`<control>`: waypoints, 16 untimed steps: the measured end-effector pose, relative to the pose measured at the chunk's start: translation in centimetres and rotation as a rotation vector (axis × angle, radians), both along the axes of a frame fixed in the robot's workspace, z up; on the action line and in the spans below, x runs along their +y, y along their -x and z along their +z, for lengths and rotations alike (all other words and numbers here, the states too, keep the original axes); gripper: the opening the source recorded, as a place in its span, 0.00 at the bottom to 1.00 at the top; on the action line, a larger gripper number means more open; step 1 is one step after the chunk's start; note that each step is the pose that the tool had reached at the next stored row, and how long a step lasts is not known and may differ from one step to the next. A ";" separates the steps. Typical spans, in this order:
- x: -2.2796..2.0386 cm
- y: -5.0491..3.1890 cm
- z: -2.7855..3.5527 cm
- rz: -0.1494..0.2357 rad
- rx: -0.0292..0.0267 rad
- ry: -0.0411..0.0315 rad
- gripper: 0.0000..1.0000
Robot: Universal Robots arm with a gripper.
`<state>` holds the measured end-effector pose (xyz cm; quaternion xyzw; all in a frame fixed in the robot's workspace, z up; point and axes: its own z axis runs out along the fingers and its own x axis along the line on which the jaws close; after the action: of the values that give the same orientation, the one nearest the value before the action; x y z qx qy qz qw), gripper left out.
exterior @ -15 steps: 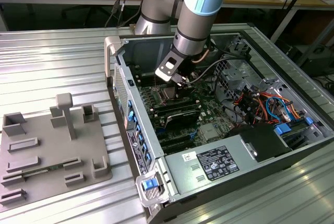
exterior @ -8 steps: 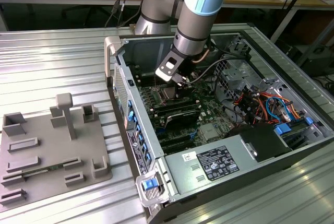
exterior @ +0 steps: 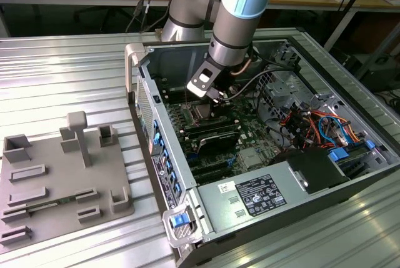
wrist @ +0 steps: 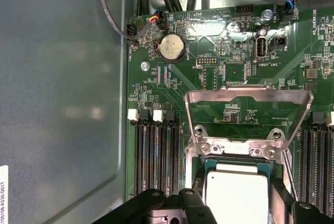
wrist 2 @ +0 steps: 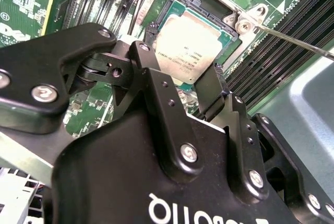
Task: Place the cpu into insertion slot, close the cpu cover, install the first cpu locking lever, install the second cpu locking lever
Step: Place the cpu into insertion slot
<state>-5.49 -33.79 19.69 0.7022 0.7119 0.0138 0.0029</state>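
Gripper [wrist 2: 183,65] jaws clamp the cpu [wrist 2: 190,38] at the slot [wrist 2: 206,2] — whether it is seated is hidden by the gripper body — cover [wrist: 209,94] stands open.

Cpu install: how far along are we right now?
Done: nothing is finished for certain. In hand: the cpu lies in or just over the insertion slot, with the gripper straddling it; I cannot tell whether it is fully seated. Left: the cpu cover stands open, and a locking lever sticks out unlatched.
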 end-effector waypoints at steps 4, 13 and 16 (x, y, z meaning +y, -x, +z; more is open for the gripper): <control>0.01 0.13 -0.02 0.000 -0.0008 -0.0003 0.55; 0.00 0.21 0.00 -0.026 0.0000 -0.0001 0.55; 0.01 0.21 -0.01 -0.026 0.0000 0.0000 0.55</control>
<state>-5.69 -33.78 19.68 0.7115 0.7026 0.0137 0.0031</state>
